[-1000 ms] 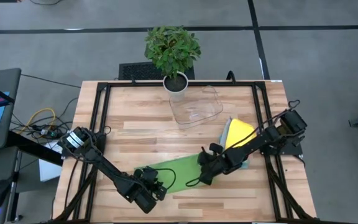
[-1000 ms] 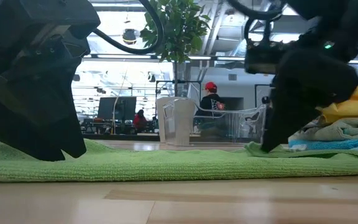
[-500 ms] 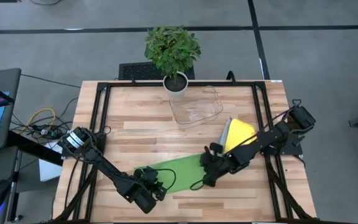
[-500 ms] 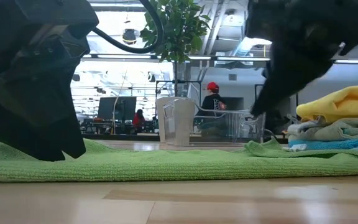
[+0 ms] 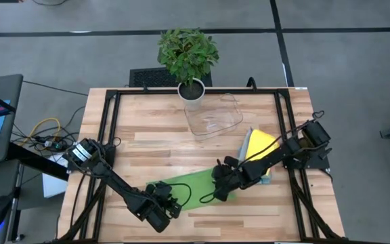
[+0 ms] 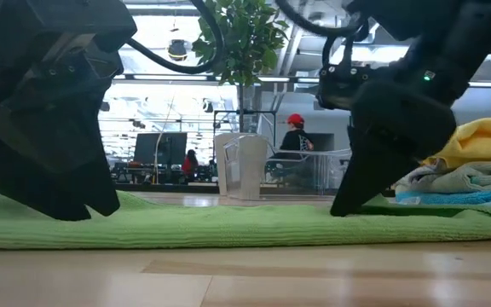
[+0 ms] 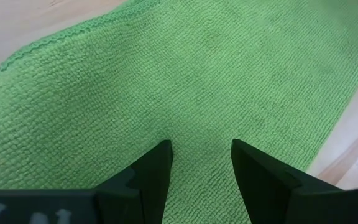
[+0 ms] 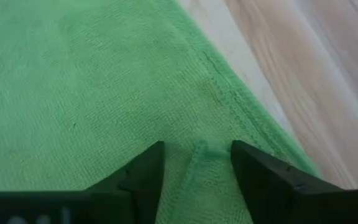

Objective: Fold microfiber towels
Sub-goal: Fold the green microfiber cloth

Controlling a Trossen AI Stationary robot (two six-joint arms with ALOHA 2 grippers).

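A green microfiber towel (image 5: 196, 181) lies flat as a long strip near the table's front edge. My left gripper (image 7: 201, 149) stands open at the towel's left end, slanting down onto it (image 5: 172, 200). At the towel's right end my right gripper (image 8: 197, 149) is open too, beside the stitched edge (image 8: 229, 102), with a small ridge of cloth (image 8: 201, 155) between its fingers. Folded towels are stacked at the right, a yellow one (image 5: 259, 146) on top. My left gripper sets its two open fingertips (image 7: 160, 155) down on the towel's upper face near the left end, slanting from above. The cloth between them lies flat and unpinched. My right gripper comes down slanting from above; its fingertips (image 8: 151, 158) stand on either side of the ridge. Whether they press the cloth, I cannot tell.
A clear plastic tray (image 5: 212, 118) and a potted plant (image 5: 188, 57) stand at the table's far middle. The stack of towels (image 6: 476, 170) lies close to the right of my right gripper (image 6: 348, 205). Bare wood shows in front of the green towel.
My right gripper has risen off the towel's right end, drawn a little toward the table's right edge, then come down again onto that end, slightly farther left. My left gripper has kept still, and the towel lies where it was.
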